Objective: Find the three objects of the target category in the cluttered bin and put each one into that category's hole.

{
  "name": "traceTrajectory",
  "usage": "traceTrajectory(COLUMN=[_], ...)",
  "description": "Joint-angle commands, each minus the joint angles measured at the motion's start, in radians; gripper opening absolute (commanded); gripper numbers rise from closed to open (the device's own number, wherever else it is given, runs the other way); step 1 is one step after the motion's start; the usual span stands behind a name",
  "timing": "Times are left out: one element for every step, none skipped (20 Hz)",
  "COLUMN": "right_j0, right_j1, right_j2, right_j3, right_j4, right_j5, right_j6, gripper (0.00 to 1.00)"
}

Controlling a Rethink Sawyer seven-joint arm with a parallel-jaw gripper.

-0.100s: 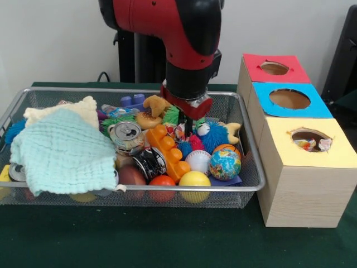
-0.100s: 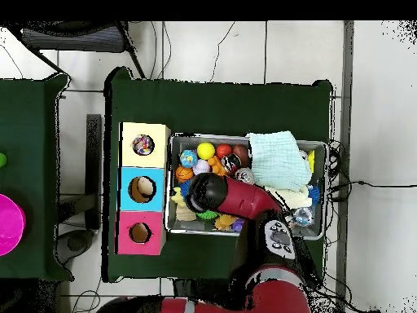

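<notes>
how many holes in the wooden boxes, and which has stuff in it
3, in a row beside the bin: red-topped hole farthest back, blue-topped hole in the middle, yellow-topped hole nearest. Only the yellow one shows items inside.

no legible text, label, brand, number or sign can be read on the cans [image 1: 128,135], the boxes [image 1: 304,167] or the bin [image 1: 240,184].
</notes>
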Motion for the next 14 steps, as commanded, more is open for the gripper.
traceTrajectory(right_j0=[-0.044, -0.045, -0.048, -0.046, -0.043, -0.041, -0.045, -0.049, -0.053, -0.051, -0.051, -0.051, -0.051, -0.046], right_j1=[-0.119, -0.128, -0.14, -0.151, -0.161, -0.171, -0.184, -0.196, -0.208, -0.222, -0.227, -0.232, -0.237, -0.247], right_j2=[0.168, 0.174, 0.182, 0.187, 0.192, 0.197, 0.206, 0.215, 0.224, 0.225, 0.227, 0.228, 0.229, 0.227], right_j3=[0.098, 0.102, 0.106, 0.103, 0.101, 0.099, 0.104, 0.108, 0.113, 0.111, 0.112, 0.113, 0.114, 0.115], right_j4=[0.073, 0.076, 0.08, 0.081, 0.082, 0.083, 0.078, 0.074, 0.069, 0.069, 0.069, 0.068, 0.068, 0.066], right_j5=[-0.036, -0.035, -0.032, -0.032, -0.032, -0.033, -0.055, -0.077, -0.1, -0.095, -0.094, -0.093, -0.092, -0.095], right_j6=[0.074, 0.075, 0.072, 0.072, 0.073, 0.074, 0.071, 0.068, 0.066, 0.065, 0.066, 0.067, 0.068, 0.071], gripper=[0.0, 0.0, 0.0, 0.0, 0.0, 0.0, 0.0, 0.0, 0.0, 0.0, 0.0, 0.0, 0.0, 0.0])
